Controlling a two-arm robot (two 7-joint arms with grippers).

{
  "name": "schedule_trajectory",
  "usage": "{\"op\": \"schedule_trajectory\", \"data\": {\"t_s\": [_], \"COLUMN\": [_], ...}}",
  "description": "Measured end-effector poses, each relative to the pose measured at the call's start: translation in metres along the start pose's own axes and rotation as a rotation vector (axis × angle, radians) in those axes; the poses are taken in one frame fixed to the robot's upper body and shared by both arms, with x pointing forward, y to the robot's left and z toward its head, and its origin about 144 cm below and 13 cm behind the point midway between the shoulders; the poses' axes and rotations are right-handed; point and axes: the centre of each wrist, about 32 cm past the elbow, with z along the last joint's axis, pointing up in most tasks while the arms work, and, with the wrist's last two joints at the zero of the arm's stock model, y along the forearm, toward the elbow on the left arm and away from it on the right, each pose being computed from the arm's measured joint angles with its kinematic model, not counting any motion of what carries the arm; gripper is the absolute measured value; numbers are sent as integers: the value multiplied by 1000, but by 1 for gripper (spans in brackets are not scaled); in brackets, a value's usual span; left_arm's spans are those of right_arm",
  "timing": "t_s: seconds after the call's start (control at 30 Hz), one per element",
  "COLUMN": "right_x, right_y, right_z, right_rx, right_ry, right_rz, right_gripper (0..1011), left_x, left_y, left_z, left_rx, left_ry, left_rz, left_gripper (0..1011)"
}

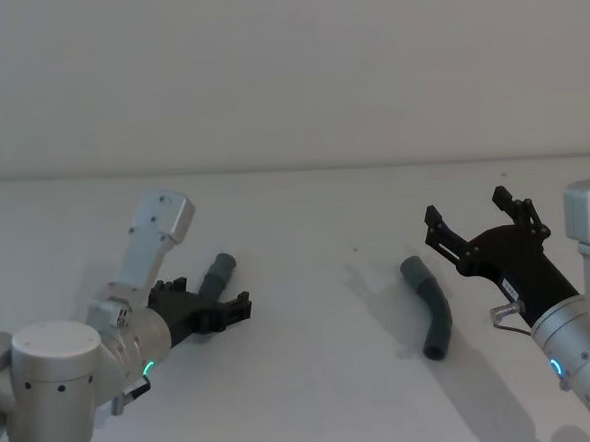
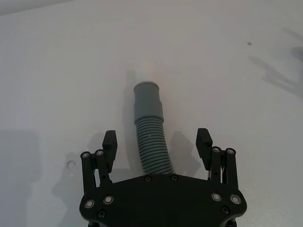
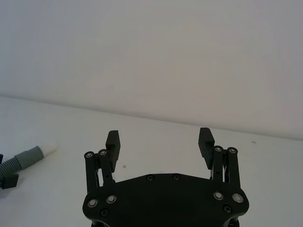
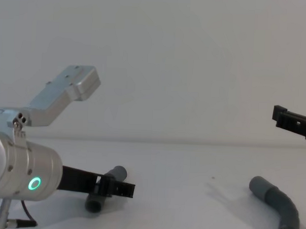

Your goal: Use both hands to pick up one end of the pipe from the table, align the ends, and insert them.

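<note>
The table [image 1: 316, 400] has lots of bare room between the two hoses and out to its far edge. The left hose [image 2: 150, 142] lies flat on it. The left gripper [image 1: 242, 309] sits low, fingers spread wide on each side of that hose, gripping nothing. Far right of the left hose lies the other bent hose [image 1: 431, 308]. The right gripper [image 1: 468, 208] hangs in the air past it, wide open and empty. The right wrist view catches a pale patch of light on the table just past the left hose's grey cuff [image 3: 29, 156]; the left wrist view shows that cuff plain grey.
</note>
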Motion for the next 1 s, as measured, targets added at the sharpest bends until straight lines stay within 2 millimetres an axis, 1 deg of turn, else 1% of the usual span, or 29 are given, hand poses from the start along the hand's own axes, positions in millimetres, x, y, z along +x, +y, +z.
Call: {"op": "schedule_trajectory", "data": {"t_s": [1.0], "right_x": [0], "right_y": [0], "right_z": [0], "right_rx": [0], "right_ry": [0], "right_rz": [0], "right_gripper": [1002], "left_x": [-2], "left_y": [-13], "left_z": [4], "left_rx": [-1], "left_ry": [-48], "left_rz": [-9], "left_gripper": [1001]}}
